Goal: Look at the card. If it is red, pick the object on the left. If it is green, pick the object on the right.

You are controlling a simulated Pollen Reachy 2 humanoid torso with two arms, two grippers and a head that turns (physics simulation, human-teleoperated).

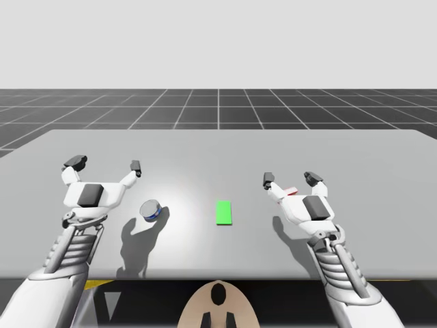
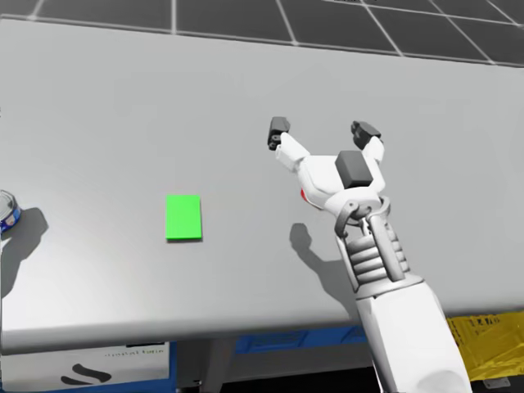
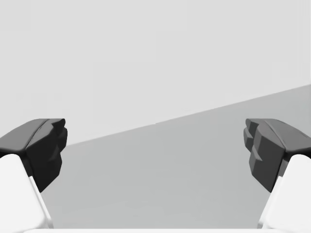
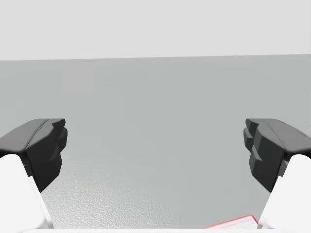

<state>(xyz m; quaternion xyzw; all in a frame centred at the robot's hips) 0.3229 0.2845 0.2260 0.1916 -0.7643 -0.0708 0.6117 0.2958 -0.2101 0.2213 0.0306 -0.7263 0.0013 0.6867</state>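
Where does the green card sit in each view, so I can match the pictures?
High view: green card lying between the can and my right gripper.
Head view: it lies left of that gripper, with the can at the picture's left edge.
Shared landmark: my right gripper.

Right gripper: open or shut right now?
Open: the right gripper has its fingers spread wide apart, gripping nothing.

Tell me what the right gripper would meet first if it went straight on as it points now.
Probably just the bare table: nothing stands ahead of the right gripper, which is open. The red object lies under it, off that line.
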